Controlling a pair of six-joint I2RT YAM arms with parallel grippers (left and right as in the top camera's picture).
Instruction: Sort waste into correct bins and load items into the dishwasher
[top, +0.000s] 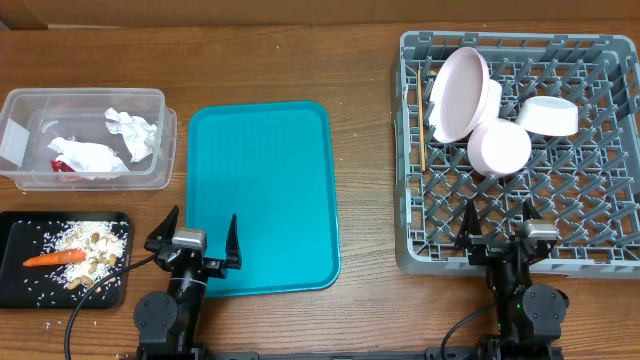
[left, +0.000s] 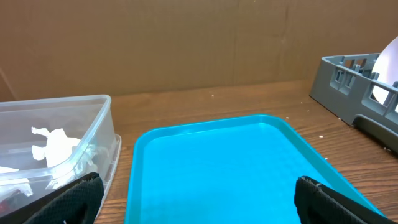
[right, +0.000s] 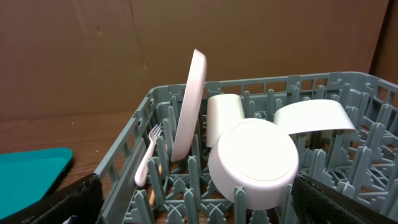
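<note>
In rack (top: 410, 150): plate (top: 458, 92), bowls (top: 500, 148), cup (right: 222, 118), fork (right: 146, 162). In tub (top: 85, 92): napkins (top: 132, 132), wrapper (top: 62, 165). On black tray (top: 20, 285): carrot (top: 55, 258). Sorting looks done, so no further pick seems called for. The left tool (top: 203, 225) and right tool (top: 497, 222) both stand wide apart, holding and touching nothing, at the near bench (top: 370, 300) edge.
</note>
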